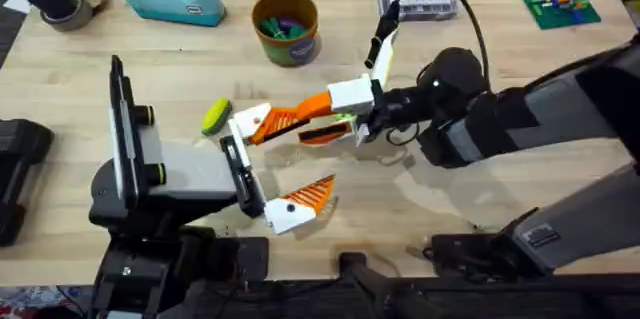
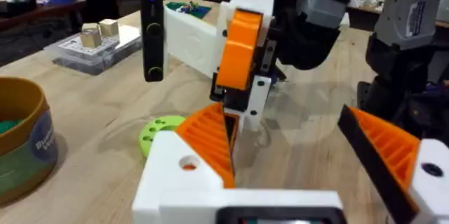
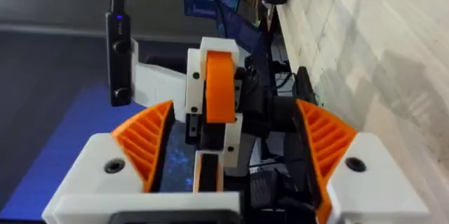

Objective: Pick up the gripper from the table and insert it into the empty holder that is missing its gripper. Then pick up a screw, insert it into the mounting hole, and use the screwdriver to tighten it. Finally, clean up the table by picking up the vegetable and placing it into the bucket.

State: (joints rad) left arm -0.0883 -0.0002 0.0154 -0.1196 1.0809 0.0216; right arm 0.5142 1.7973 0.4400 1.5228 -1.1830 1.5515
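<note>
Wrist camera rides up top of the right end effector. Its fingers spread around a white-orange part; left end effector open. Bucket on desk.

Pale wooden table under even indoor light.

Bucket: tan, upright at the far middle of the surface, colourful bits inside.
Vegetable: green slice, lying flat near the bucket.

Left gripper low over worktop's middle, fingers spread apart. Right gripper reaching across from right edge, rolled sideways, fingers likewise apart.
</note>
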